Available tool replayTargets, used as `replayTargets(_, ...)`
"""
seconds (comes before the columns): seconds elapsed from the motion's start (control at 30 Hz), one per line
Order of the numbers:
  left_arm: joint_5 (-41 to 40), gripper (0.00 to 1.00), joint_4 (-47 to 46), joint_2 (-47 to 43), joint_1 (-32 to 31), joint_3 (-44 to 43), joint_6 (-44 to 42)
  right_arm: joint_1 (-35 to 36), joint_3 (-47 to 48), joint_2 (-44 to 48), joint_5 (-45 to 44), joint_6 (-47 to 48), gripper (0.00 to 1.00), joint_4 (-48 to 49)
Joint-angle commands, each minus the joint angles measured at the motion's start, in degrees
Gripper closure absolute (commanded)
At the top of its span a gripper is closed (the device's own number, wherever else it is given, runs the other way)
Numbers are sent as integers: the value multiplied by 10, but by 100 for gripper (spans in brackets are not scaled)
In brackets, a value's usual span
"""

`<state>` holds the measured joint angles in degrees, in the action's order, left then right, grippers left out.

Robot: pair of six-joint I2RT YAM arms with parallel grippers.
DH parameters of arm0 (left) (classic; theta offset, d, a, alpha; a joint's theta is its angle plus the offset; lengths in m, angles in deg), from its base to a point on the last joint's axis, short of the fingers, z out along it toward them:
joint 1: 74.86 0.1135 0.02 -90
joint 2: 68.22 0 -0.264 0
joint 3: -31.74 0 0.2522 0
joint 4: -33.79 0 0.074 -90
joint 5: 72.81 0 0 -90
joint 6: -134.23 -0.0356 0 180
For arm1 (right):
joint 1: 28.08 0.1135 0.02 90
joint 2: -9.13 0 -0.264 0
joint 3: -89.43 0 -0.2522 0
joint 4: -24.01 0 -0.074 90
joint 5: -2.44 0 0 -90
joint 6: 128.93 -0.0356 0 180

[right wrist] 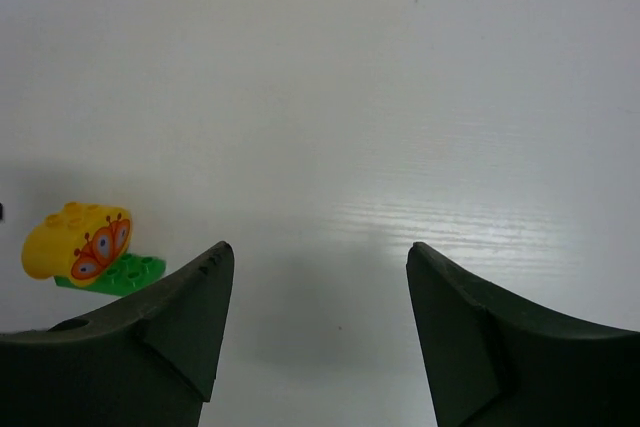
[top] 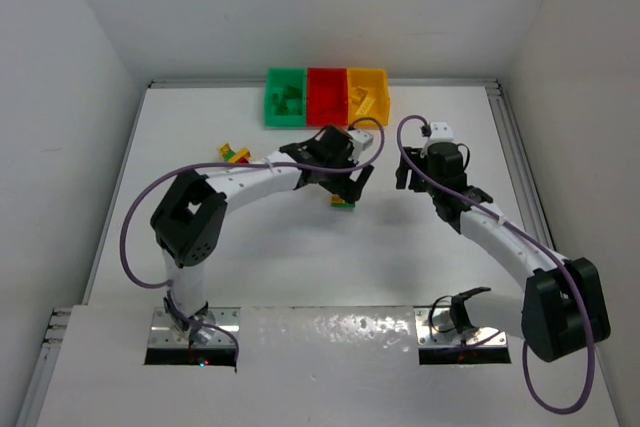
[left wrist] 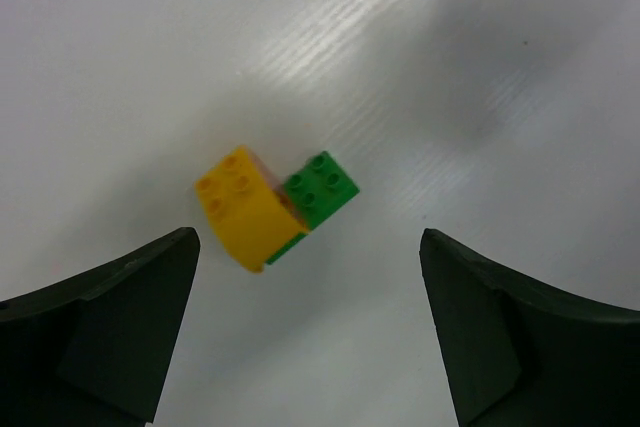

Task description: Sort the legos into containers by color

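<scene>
1. While both arms reach out over the white tabletop (top: 250, 267), I see the left claw (left wrist: 308, 252) spread wide with nothing between its fingers.
2. Just ahead of that claw, a yellow brick (left wrist: 240, 215) lies on the tabletop and touches a green brick (left wrist: 320, 187). In the left wrist view neither finger touches the pair.
3. From above, I find this pair near the middle of the tabletop, right at the tip of the left claw.
4. Over on my right side, the right claw (right wrist: 315, 257) stands open and empty, with bare tabletop between its fingers. The same pair shows at the left edge of its view, off to the side. From there the yellow brick has a rounded top and an orange butterfly print on its end, and it sits partly on the green one.
5. At the far edge, three bins stand side by side in a row: the green bin (top: 270, 112), the red bin (top: 327, 113) and the yellow bin (top: 385, 107).
6. I can see green pieces in the green bin and yellow pieces in the yellow bin. I cannot make out what is in the red bin.
7. A small cluster of loose bricks (top: 233, 154) in yellow, red and green lies just beyond the left arm (top: 250, 182), apart from the bins.
</scene>
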<state>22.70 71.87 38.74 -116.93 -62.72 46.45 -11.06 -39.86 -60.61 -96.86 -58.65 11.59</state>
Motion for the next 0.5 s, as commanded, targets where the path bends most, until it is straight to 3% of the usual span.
replayTargets(0.0, -107, 10, -14, 30, -28, -16, 73, 3, -6, 26, -31, -24, 31, 16)
replayTargets(0.13, -150, 15, 28, 45, -7, -21, 131, 3, -11, 43, -25, -11, 31, 7)
replayTargets(0.47, -137, 19, 36, 74, -14, -56, 134, 2, -24, 52, -16, 0, 31, 19)
